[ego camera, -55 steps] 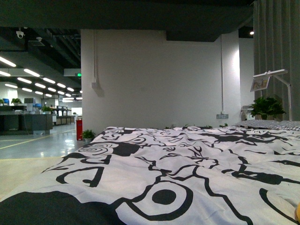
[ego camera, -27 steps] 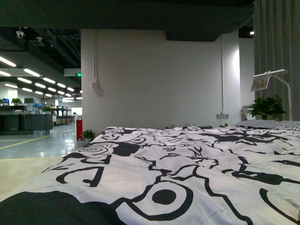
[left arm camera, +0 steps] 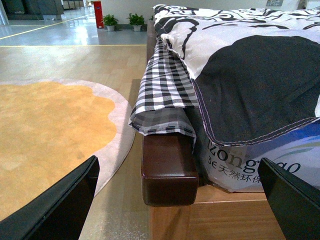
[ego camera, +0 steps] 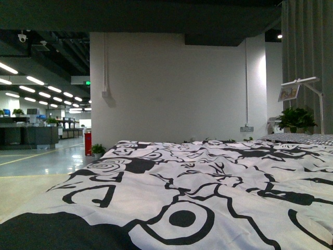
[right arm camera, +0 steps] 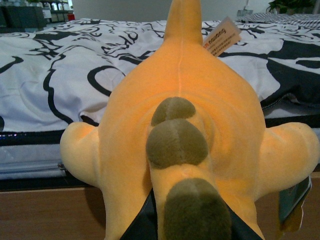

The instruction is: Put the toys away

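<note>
The plush toy (right arm camera: 185,75) fills the right wrist view: soft yellow-orange, with olive-brown spots down its back, stubby limbs out to both sides and a paper tag (right arm camera: 221,42). My right gripper (right arm camera: 192,227) is shut on its near end, with black fingers (right arm camera: 142,225) showing on either side. The toy hangs at the bed's edge, in front of the black-and-white duvet (right arm camera: 60,60). My left gripper (left arm camera: 177,200) is open and holds nothing; its black fingers (left arm camera: 65,200) stand wide apart near the bed's corner. Neither gripper nor the toy shows in the front view.
A dark brown bed post (left arm camera: 167,167) and light wood frame sit close in front of the left gripper. A checked sheet (left arm camera: 162,85) hangs over the post. An orange rug (left arm camera: 45,130) lies on the floor beside the bed. A potted plant (ego camera: 296,119) and lamp (ego camera: 302,86) stand beyond the bed.
A sliver of yellow at the front view's lower right corner one second ago is gone from that view. The bed and room look the same.
</note>
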